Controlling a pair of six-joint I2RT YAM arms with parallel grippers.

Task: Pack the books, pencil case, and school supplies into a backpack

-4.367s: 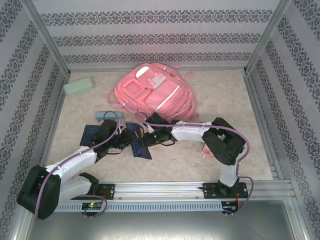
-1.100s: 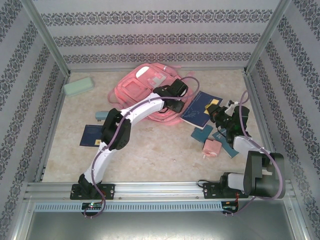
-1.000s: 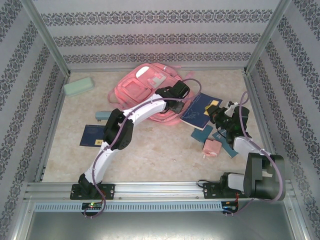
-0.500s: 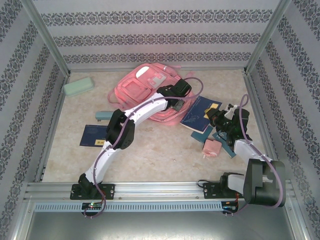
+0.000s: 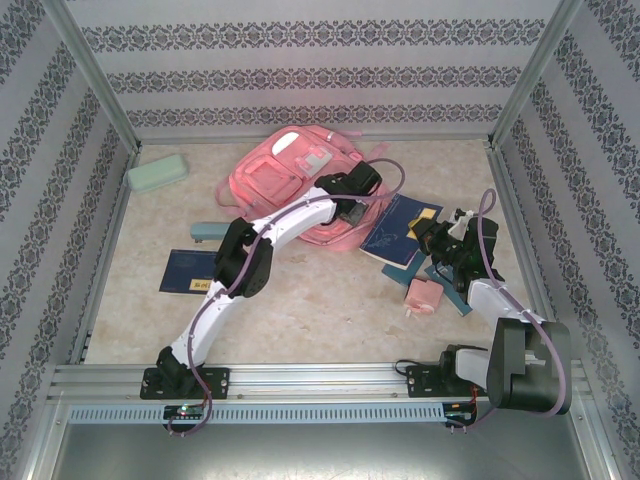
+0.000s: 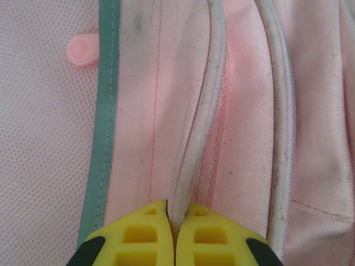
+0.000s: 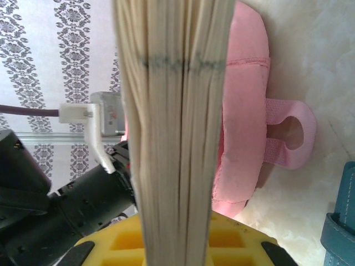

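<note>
The pink backpack [image 5: 285,185] lies at the back middle. My left gripper [image 5: 349,208] [image 6: 176,215] is at its right side, shut on a strip of its white trim [image 6: 195,149]. A navy book [image 5: 400,222] tilts up beside the backpack, and my right gripper [image 5: 429,238] [image 7: 175,224] is shut on its near edge; the page edges [image 7: 172,111] stand between the yellow fingers. A second navy book [image 5: 188,270] lies flat at the left. The mint pencil case [image 5: 157,175] rests at the back left. A pink block [image 5: 424,296] and teal pads [image 5: 402,269] lie under the right arm.
A small teal item [image 5: 205,232] lies left of the backpack. Another teal pad [image 5: 456,290] [image 7: 341,221] sits by the right forearm. Patterned walls and metal rails [image 5: 300,378] enclose the table. The left arm's black link [image 7: 55,205] is close to the held book.
My left gripper has closed onto the backpack's white trim. The right gripper has shifted the navy book up and towards the right.
</note>
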